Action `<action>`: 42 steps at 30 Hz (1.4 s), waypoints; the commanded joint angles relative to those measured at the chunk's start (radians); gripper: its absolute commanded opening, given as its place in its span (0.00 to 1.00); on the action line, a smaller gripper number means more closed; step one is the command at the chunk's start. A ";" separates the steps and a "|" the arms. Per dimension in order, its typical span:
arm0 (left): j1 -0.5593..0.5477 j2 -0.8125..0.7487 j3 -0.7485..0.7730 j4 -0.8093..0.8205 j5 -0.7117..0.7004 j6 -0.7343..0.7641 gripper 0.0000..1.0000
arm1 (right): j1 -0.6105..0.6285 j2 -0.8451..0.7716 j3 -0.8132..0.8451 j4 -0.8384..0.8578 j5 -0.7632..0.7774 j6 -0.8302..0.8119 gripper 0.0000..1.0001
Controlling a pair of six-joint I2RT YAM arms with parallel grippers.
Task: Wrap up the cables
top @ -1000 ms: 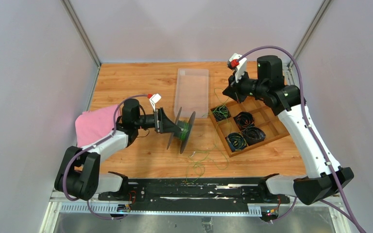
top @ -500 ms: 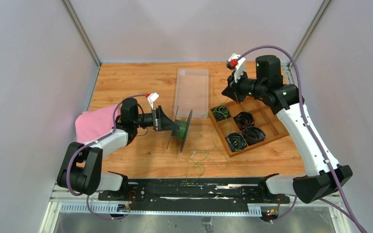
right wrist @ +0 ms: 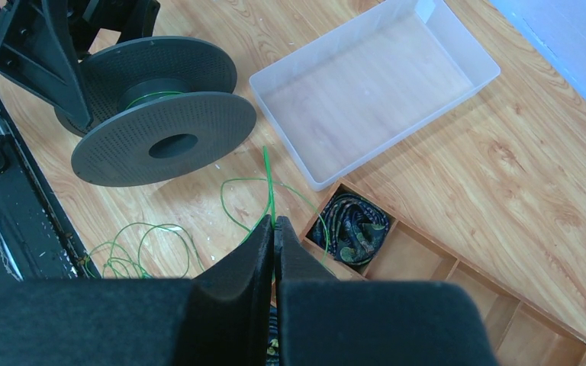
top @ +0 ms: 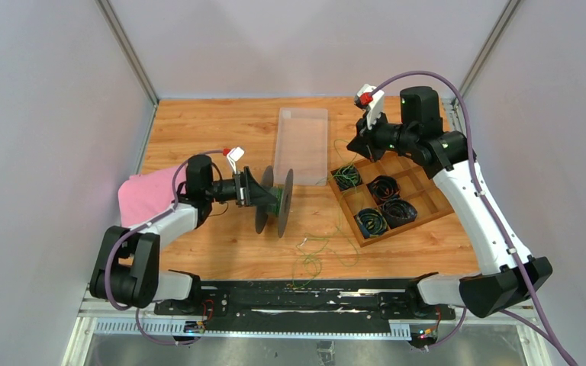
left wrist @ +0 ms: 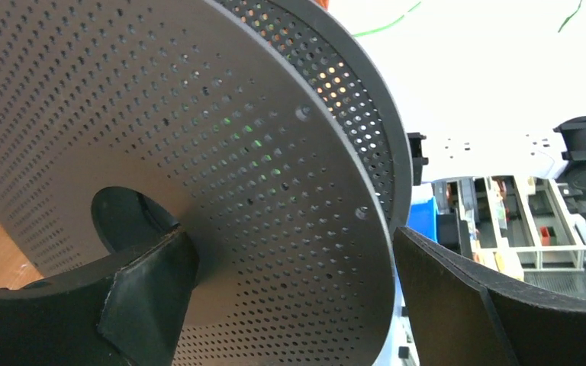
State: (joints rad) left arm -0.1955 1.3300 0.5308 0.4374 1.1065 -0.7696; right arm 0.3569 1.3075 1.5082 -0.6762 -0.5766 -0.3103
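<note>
A black perforated spool (top: pixel 284 202) stands on edge at the table's middle, with some green cable (top: pixel 274 200) wound on its hub. My left gripper (top: pixel 258 192) is open, its jaws wide on either side of the near flange (left wrist: pixel 221 152). One finger (left wrist: pixel 145 290) is by the hub hole and the other just past the rim. More green cable (right wrist: pixel 268 179) runs up from loose loops (right wrist: pixel 133 248) on the wood into my right gripper (right wrist: pixel 274 223). That gripper is shut on the strand, raised above the wooden tray's corner.
A clear plastic bin (top: pixel 302 145) lies behind the spool. At the right, a wooden compartment tray (top: pixel 420 206) holds dark coiled bundles (right wrist: pixel 351 225). A pink cloth (top: pixel 145 194) lies under the left arm. Loose green loops (top: pixel 313 255) spread near the front rail.
The spool turned slightly and shifted a little left. My left jaws spread wider around its flange. The right arm barely moved.
</note>
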 commanded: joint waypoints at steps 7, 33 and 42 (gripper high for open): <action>0.024 -0.067 0.077 -0.349 -0.032 0.304 0.98 | -0.012 -0.011 -0.009 0.014 -0.031 0.013 0.01; 0.067 -0.393 0.466 -0.902 -0.449 0.754 0.98 | 0.121 0.051 0.090 0.074 -0.056 0.097 0.01; -0.180 -0.249 0.699 -0.810 -0.363 0.630 0.91 | 0.147 0.080 0.205 0.133 0.110 0.308 0.01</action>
State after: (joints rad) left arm -0.2649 0.9890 1.1465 -0.4019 0.7105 -0.0982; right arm 0.4740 1.3937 1.6711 -0.5919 -0.5583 -0.1219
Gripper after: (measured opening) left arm 0.931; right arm 0.009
